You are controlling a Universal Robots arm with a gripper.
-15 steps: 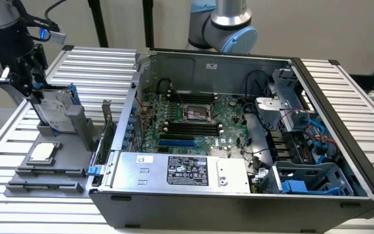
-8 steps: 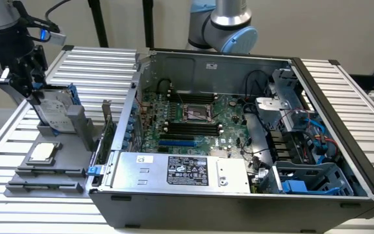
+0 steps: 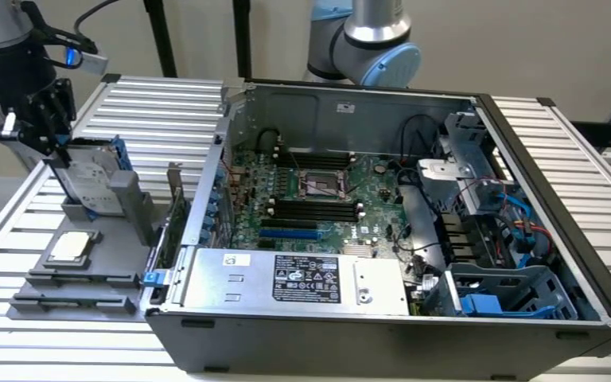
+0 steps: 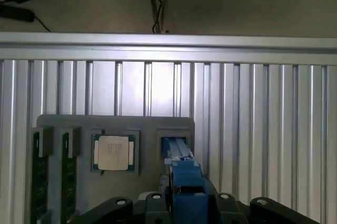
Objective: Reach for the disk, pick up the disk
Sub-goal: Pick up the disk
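Gripper (image 3: 53,147) at the top edge of the upright blue-framed disk (image 3: 93,181), disk standing in a grey holder (image 3: 125,208) on the slatted worktop (image 3: 168,103), clamped between the fingers

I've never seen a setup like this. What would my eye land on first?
The big open computer case sits across the middle and the exterior view's right, its green motherboard laid bare. At the exterior view's left, the robot's black gripper is at the top of a blue-edged disk standing upright in a grey tray. A small square chip lies flat on the same tray.
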